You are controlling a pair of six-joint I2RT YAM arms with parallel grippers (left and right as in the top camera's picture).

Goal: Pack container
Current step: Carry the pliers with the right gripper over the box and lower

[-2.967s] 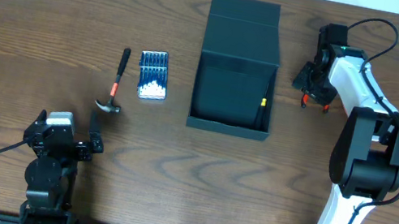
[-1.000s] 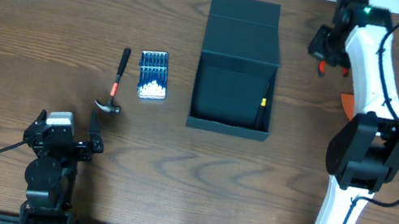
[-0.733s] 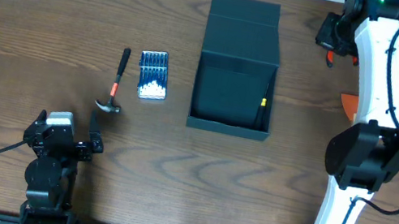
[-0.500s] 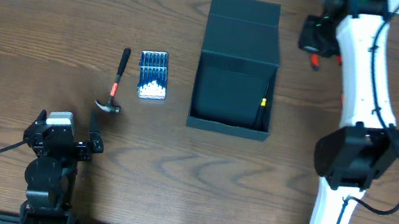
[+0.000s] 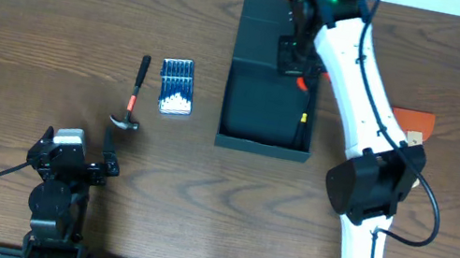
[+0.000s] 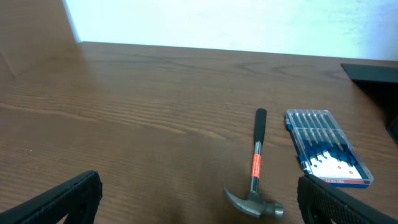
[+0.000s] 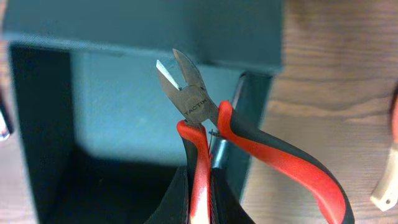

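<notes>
The container [image 5: 264, 137] is a dark teal-grey box standing open mid-table, its flap lid [image 5: 279, 26] folded back. My right gripper [image 5: 292, 60] hovers over its back right corner, shut on one red handle of side cutters [image 7: 198, 107]. The cutters' tip points at the box's inner wall [image 7: 118, 106], and their red handles [image 5: 301, 83] show below the wrist. A thin yellow-tipped tool [image 5: 304, 117] lies along the box's right inner wall. My left gripper [image 5: 105, 164] rests open near the front left, nothing between its fingers [image 6: 62, 199].
A hammer [image 5: 133, 98] with a red band and a blue case of small screwdrivers [image 5: 176, 86] lie left of the box; the left wrist view has the hammer [image 6: 255, 180] and the case [image 6: 326, 146] ahead. An orange item [image 5: 412, 120] lies on the table at right.
My right arm has swung left, from beyond the box's right side to above its back right corner, carrying the cutters. The left arm has not moved.
</notes>
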